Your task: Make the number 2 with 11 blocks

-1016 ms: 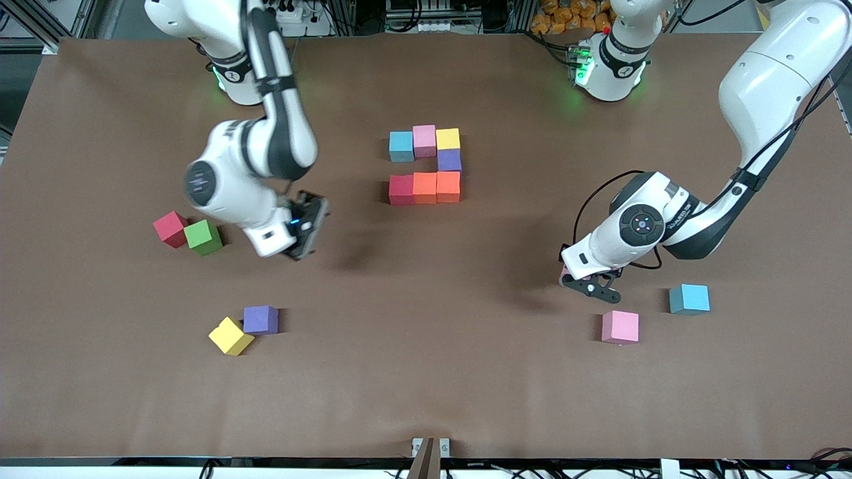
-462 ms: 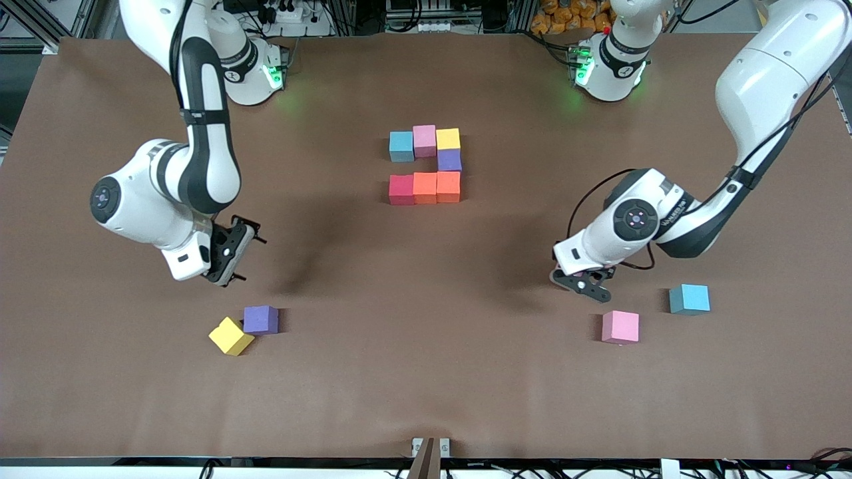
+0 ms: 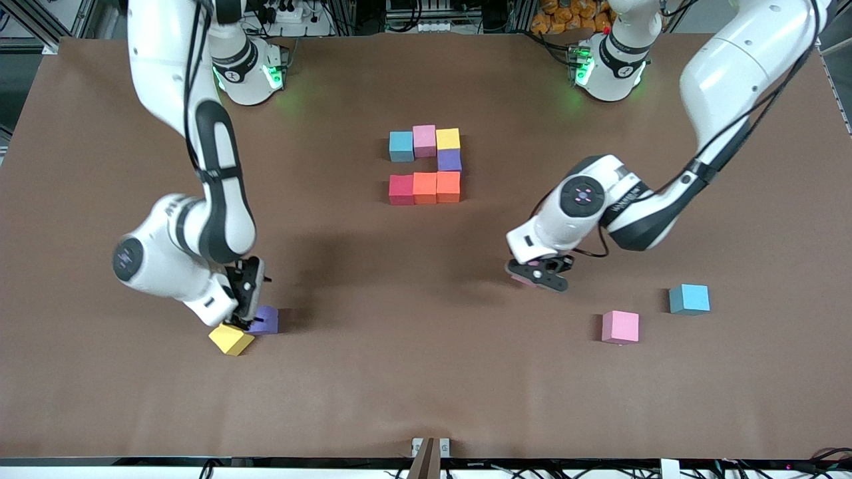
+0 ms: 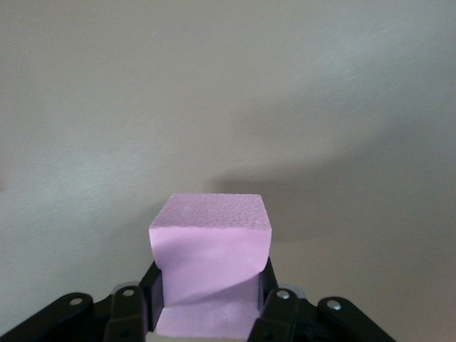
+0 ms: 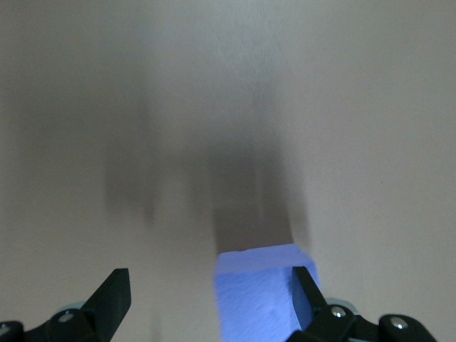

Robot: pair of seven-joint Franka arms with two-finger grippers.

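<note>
The left end effector (image 3: 540,275) was clenched on a pink matte foam cube (image 4: 211,267), held over bare brown surface (image 3: 426,372). The right end effector (image 3: 243,301) stood released, straddling a purple matte foam cube (image 3: 267,320) beside a yellow matte foam cube (image 3: 230,339). Seven cubes (image 3: 426,165) sat mid-surface.

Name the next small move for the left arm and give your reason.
Probably carry the pink block toward the unfinished figure and set it down nearer the front camera than the red block. The left hand is shut on that block above bare table, and seven blocks form only the upper part of the 2. The right hand is open over the purple block.
</note>
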